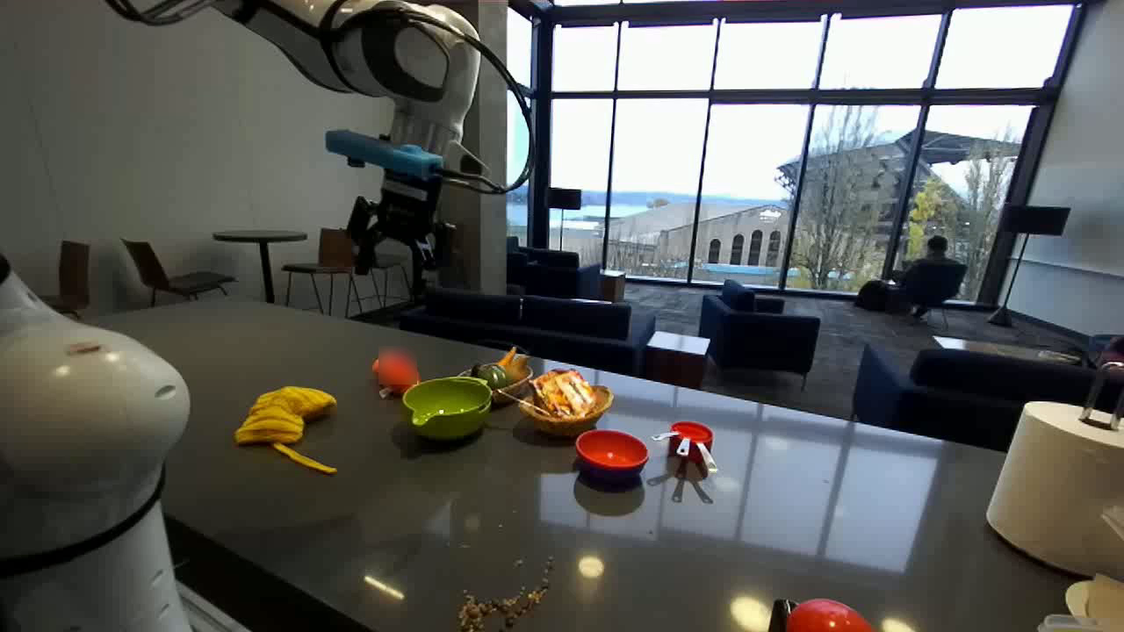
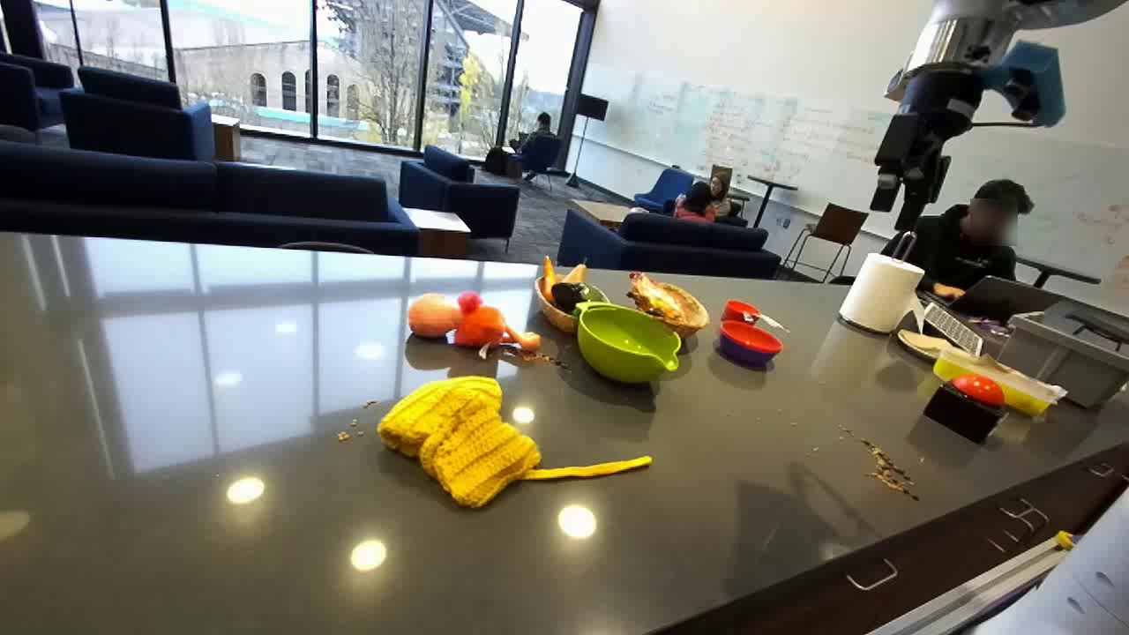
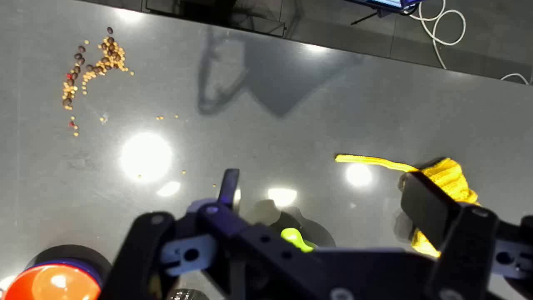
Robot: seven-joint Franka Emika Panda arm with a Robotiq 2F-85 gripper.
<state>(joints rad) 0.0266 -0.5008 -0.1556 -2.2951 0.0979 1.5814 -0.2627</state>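
A lime-green bowl (image 1: 448, 411), glossy and rounded with a pouring lip, sits upright on the dark grey countertop (image 2: 176, 529), just beside two wicker baskets (image 1: 562, 427). Near it lies a yellow knitted piece (image 2: 459, 441), ribbed and folded, with a narrow strap (image 2: 586, 470) trailing from it. The gripper (image 3: 329, 193) hangs well above the counter, its jaws spread wide.

There is one lime-green bowl and one knitted piece. Of the baskets, one bears gourds (image 1: 494, 376), the other a shiny packet (image 1: 565, 392). One small bowl (image 1: 612, 452) is red inside, purple outside. Three metal handles show on the red measuring cups (image 1: 692, 432) beside it. One paper towel roll (image 2: 882, 293) stands farther along, and one red dome (image 2: 977, 390) tops one black box (image 2: 957, 414).
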